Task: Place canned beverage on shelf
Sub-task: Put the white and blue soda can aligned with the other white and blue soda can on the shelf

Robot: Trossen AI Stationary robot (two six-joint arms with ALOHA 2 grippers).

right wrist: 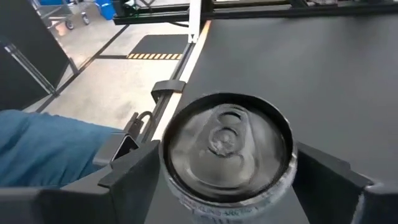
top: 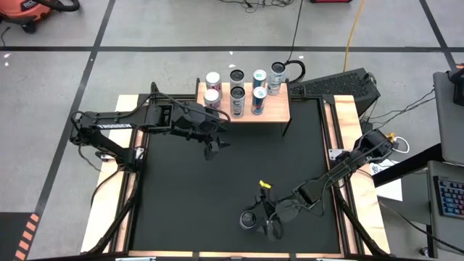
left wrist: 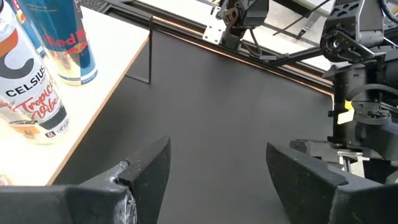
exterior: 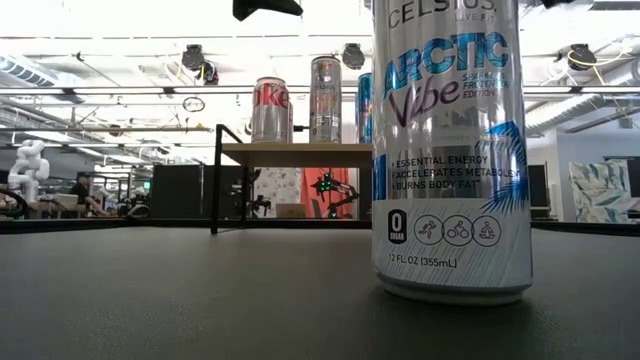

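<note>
Nearest item: one Celsius Arctic Vibe can (exterior: 452, 150), white and blue, upright on the black table mat (top: 232, 174) near its front edge, seen from above as a dark round top (top: 249, 220). Right gripper (top: 267, 222): reaching in from the right side of the table, low at the can; in the right wrist view the can's silver lid (right wrist: 227, 146) sits between the two dark fingers (right wrist: 134, 180), one on each side and close against the can wall, though whether they press on it cannot be told. A yellow tag (top: 265, 185) shows on the right arm just behind the gripper. Left gripper (top: 213, 147): held over the mat just in front of the shelf's left half, fingers (left wrist: 146, 171) spread wide with bare mat between them, holding nothing. Shelf (top: 279, 110): light wood top on thin black legs, standing at the far edge of the mat. Contents, seven upright cans: two pale pink-topped cans (top: 212, 80) at the left, two dark-topped cans (top: 237, 93) in the middle, two blue Red Bull cans (top: 259, 100) beside them, one can (top: 276, 71) at the far right corner. Beyond the table: grey floor with black tape lines, a keyboard (top: 451, 197) at the right, a black cable (top: 299, 32).
</note>
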